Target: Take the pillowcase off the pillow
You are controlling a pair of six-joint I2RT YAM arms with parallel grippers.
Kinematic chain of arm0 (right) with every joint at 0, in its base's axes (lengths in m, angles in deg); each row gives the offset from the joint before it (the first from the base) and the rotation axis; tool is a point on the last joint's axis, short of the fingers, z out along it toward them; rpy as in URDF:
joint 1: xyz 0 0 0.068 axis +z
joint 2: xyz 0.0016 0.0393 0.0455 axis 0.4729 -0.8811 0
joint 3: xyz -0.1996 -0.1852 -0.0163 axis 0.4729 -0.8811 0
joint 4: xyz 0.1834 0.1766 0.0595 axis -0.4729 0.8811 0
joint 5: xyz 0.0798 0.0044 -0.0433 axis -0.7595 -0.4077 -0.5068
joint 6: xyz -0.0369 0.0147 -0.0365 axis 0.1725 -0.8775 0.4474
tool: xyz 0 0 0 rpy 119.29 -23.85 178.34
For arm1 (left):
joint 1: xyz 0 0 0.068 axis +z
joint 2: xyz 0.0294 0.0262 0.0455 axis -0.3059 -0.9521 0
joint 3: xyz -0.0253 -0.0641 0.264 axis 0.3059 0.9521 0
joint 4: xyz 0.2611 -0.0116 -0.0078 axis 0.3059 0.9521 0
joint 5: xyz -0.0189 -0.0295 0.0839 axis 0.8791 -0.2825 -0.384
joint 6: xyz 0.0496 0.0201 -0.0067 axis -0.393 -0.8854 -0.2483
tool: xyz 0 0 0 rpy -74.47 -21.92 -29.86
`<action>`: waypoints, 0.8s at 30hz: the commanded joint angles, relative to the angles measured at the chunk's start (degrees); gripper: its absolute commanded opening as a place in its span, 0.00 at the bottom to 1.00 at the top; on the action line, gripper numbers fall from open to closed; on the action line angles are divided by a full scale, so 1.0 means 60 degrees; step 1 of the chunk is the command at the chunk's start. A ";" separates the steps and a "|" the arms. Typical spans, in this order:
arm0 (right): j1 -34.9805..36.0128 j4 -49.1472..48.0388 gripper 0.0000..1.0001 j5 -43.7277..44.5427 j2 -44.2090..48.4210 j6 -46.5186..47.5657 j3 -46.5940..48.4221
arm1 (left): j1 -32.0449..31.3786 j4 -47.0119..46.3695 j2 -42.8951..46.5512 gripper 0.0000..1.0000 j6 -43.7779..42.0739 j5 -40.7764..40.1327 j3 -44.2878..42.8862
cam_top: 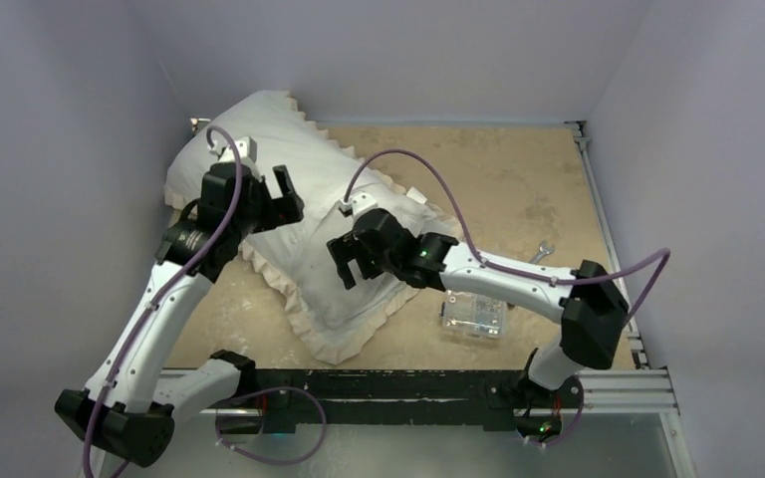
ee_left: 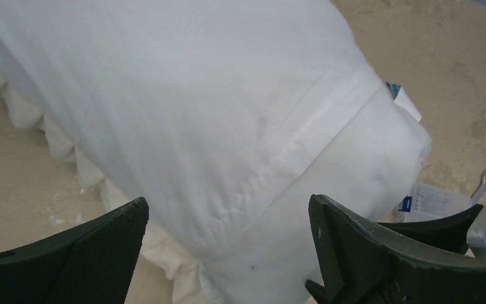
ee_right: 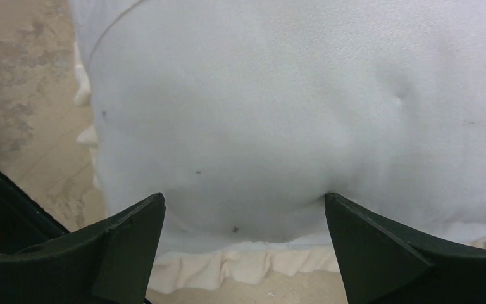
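The pillowcase [cam_top: 259,129] lies white back up, slanting from the far left toward the near middle, with its cream frill [cam_top: 339,344] around the edges. In the left wrist view its hem band [ee_left: 329,107] crosses the white fabric, and the plain white pillow [ee_left: 367,164] with tiny specks shows past it. My left gripper [cam_top: 277,204] is open and empty above the cover [ee_left: 228,202]. My right gripper [cam_top: 352,267] is open, its fingertips [ee_right: 342,215] at the speckled pillow [ee_right: 259,126], with frill [ee_right: 247,266] below.
A clear plastic box [cam_top: 473,314] sits on the tan table right of the pillow, and it also shows in the left wrist view [ee_left: 430,199]. A small wrench [cam_top: 541,251] lies further right. Grey walls enclose the table; a metal rail [cam_top: 618,383] runs along the near edge.
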 commanded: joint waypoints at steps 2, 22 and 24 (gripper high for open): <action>0.0025 0.0674 0.99 0.0326 -0.1314 -0.0434 0.1056 | -0.0011 -0.0201 0.1397 0.96 0.0841 -0.1013 0.1455; -0.1397 0.0520 0.00 -0.1421 -0.2188 -0.0828 0.1255 | -0.0011 0.0039 0.1437 0.96 0.1610 -0.0293 0.3248; -0.1559 0.0567 0.00 -0.1504 -0.1837 -0.0742 0.1374 | -0.0011 -0.0093 0.1297 0.96 0.1595 -0.0054 0.3299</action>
